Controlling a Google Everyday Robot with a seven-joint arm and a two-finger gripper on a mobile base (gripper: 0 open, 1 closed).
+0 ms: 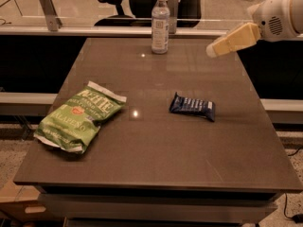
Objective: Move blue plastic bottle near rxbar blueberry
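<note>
The blue plastic bottle (160, 23) stands upright at the far edge of the table, with a white cap and a pale label. The rxbar blueberry (192, 107), a flat dark blue wrapper with white lettering, lies right of the table's middle. My gripper (213, 49) hangs above the table's far right side, to the right of the bottle and apart from it. It holds nothing. It sits well beyond the bar.
A green chip bag (79, 116) lies on the left part of the brown table (151, 169). An office chair (132, 1) and a glass partition stand behind the far edge. A metal bracket (47, 8) is at the far left.
</note>
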